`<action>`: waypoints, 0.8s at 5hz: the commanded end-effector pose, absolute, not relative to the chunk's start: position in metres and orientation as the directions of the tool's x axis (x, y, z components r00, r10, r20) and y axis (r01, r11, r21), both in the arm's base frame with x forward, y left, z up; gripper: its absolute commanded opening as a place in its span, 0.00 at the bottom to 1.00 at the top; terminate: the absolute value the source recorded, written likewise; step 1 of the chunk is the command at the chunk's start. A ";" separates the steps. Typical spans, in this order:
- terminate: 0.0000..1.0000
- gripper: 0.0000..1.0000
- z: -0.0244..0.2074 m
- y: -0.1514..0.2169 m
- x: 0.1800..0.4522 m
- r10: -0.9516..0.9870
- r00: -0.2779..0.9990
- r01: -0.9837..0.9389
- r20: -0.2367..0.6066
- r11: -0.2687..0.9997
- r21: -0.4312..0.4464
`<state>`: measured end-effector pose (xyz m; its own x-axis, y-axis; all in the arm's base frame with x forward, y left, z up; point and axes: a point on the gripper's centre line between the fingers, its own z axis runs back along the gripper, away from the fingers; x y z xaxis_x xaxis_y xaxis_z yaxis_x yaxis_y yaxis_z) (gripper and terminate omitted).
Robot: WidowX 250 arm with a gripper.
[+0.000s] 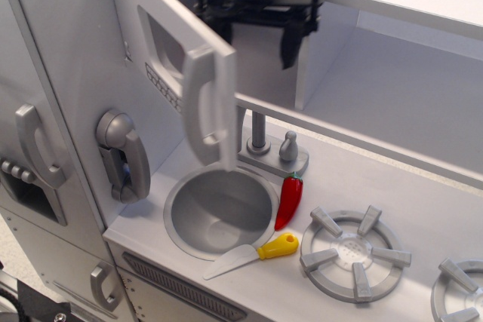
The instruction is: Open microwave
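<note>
**Door partly swung, gripper behind its edge: risk of slipping off or straining the hinge**

The microwave is set in the upper left of the toy kitchen, above the bench, and its door is seen swung well out toward the camera, the long silver handle hanging over the sink. The gripper is placed just behind the door's free edge, fingers spread apart and nothing held. If the push is carried along a straight line and not the hinge arc, the finger could be slid off the edge, or the door forced against its hinge. The faucet, the red pepper and the yellow-handled knife lie below and could be struck by a low descent
</note>
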<state>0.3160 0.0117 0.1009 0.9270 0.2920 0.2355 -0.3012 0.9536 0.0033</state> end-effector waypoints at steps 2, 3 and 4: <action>0.00 1.00 0.129 0.053 0.247 0.217 0.934 -0.232 0.283 0.973 0.020; 0.00 1.00 0.130 0.060 0.231 0.215 0.933 -0.239 0.290 0.970 0.048; 0.00 1.00 0.134 0.061 0.220 0.202 0.940 -0.221 0.276 0.974 0.041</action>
